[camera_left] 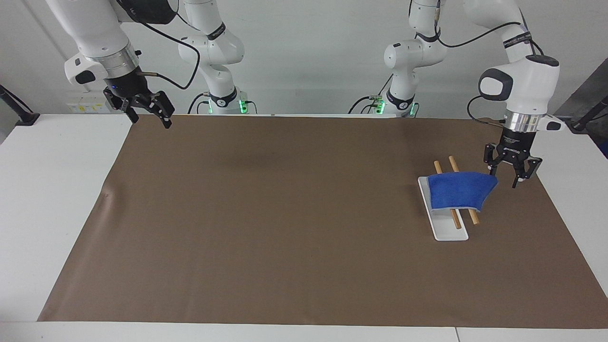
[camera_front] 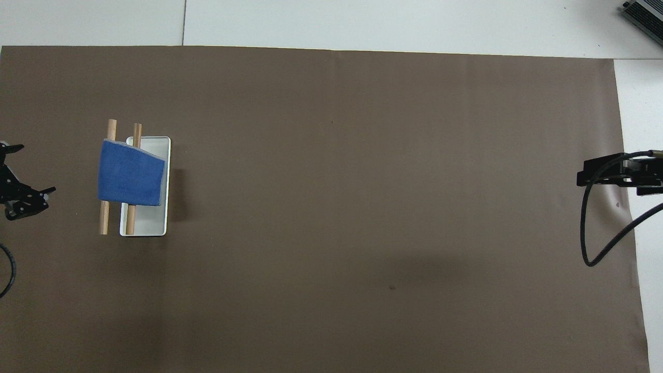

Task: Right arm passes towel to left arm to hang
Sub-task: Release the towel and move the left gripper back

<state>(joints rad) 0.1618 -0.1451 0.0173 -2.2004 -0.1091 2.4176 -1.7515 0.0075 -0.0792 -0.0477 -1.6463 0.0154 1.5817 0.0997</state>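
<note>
Terry towel (camera_left: 460, 191) over 2 wooden rods (camera_left: 473, 216), left claw (camera_left: 511, 173) beside it open, right claw (camera_left: 145, 111) open.

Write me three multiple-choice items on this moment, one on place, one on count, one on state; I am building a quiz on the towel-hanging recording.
1. Where is the blue towel?
A. flat on the brown mat
B. draped over the wooden rods
C. in the right gripper

2. How many wooden rods does the rack have?
A. one
B. two
C. four

3. What is the state of the left gripper?
A. shut on the towel
B. open on a rod
C. open, apart from the towel

Answers:
1 B, the towel lies across both rods above the white tray.
2 B, two parallel rods show.
3 C, its fingers are spread beside the towel; the right gripper waits at its own end.
</note>
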